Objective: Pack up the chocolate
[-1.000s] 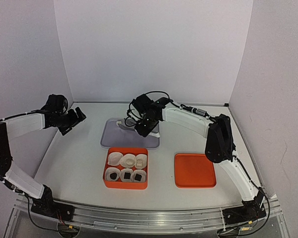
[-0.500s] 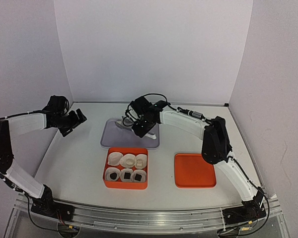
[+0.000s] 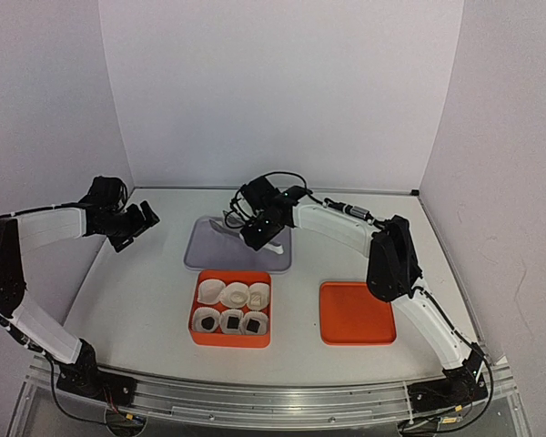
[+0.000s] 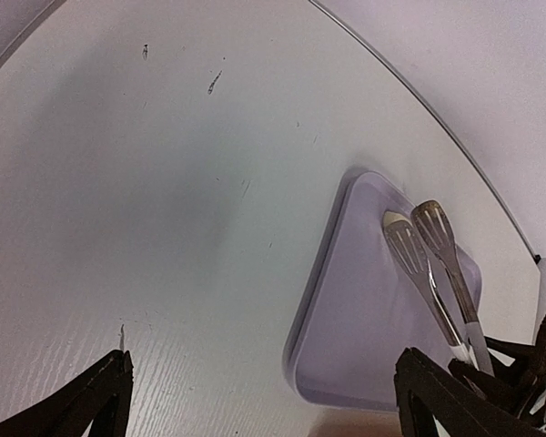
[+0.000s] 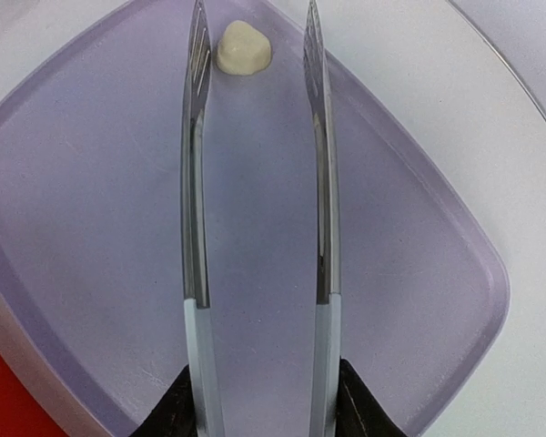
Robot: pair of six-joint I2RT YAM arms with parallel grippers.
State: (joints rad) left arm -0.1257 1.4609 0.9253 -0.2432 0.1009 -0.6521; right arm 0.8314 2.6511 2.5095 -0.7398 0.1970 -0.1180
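Note:
One cream-white chocolate (image 5: 244,48) chunk lies on the lavender tray (image 5: 419,255), loose between the spread tips of metal tongs (image 5: 320,182) and close to their left blade. My right gripper (image 5: 266,401) is shut on the tongs' white handles. From above, that gripper (image 3: 259,232) hovers over the tray (image 3: 205,250). A red box (image 3: 230,339) holds white paper cups; the three in the front row carry dark chocolate (image 3: 230,320). My left gripper (image 4: 264,401) hangs open and holds nothing, out over the table to the tray's left (image 3: 144,218).
An orange lid (image 3: 357,314) lies flat to the right of the red box. The left wrist view shows the tray (image 4: 364,346) with the tongs (image 4: 428,264) over it. White walls close in the table at the back and sides.
The right arm has carried the tongs slightly left over the tray. The left arm has stayed where it was.

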